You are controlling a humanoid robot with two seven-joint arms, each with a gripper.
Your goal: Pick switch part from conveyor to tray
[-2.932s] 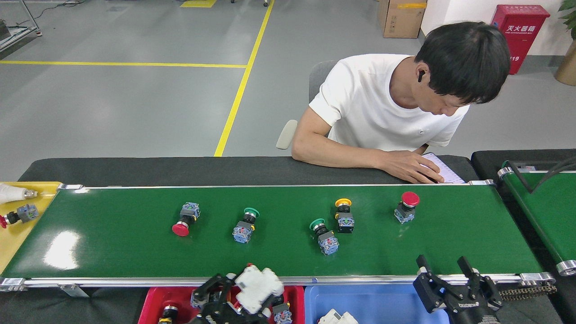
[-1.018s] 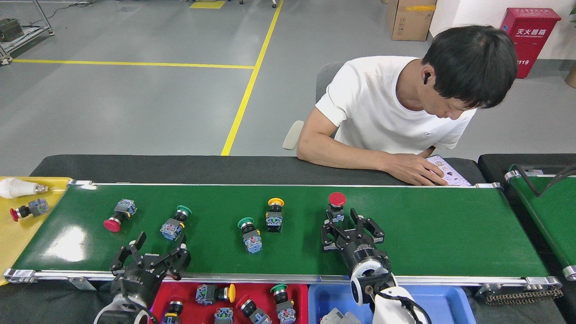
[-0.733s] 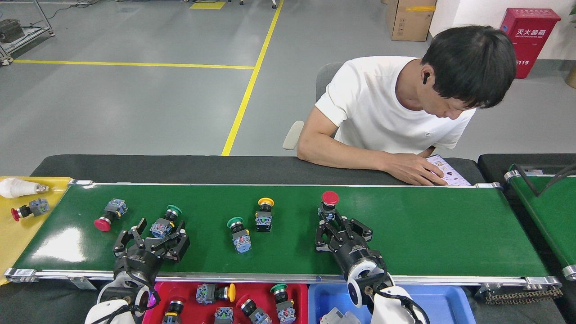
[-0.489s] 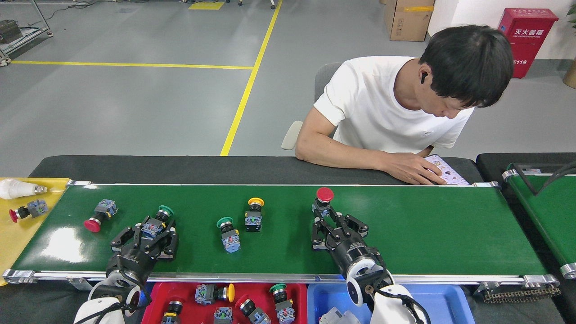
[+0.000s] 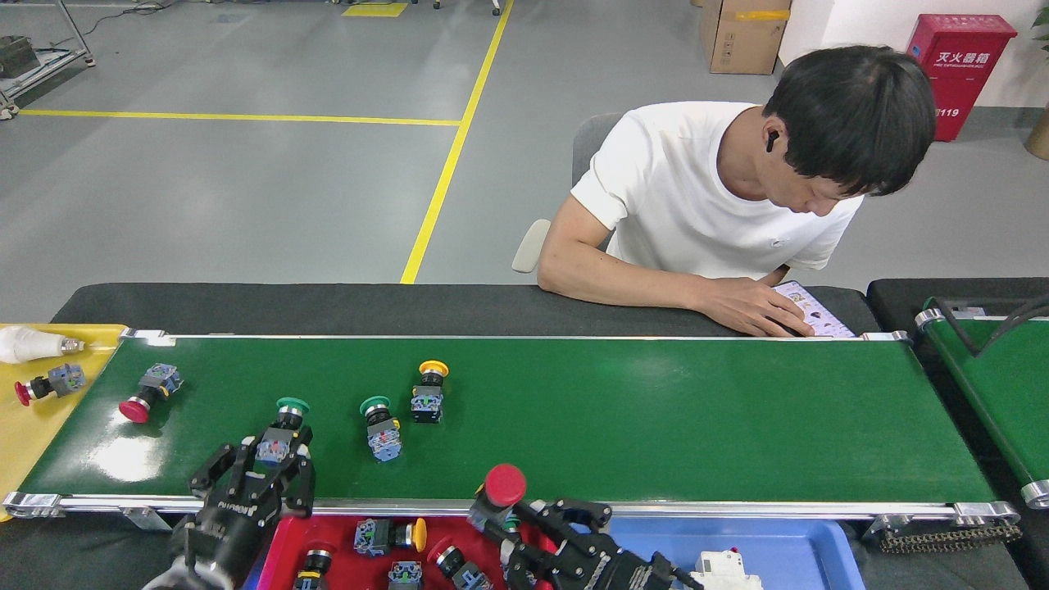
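Right gripper (image 5: pixel 501 510) released the red switch (image 5: pixel 500 487) over the red tray (image 5: pixel 283 537); left gripper (image 5: pixel 274 459) clamped the green switch (image 5: pixel 283 426) near the conveyor's (image 5: pixel 656 410) front edge.

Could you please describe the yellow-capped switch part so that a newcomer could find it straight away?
Start at the long glossy dark-green conveyor belt. On its left half stand several push-button switches; the yellow-capped switch part is farthest right, upright beside a green-capped switch. It alone has a yellow cap.

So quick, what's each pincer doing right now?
Left pincer: closed around the green-capped switch on the conveyor.
Right pincer: releasing the red-capped switch above the red tray.
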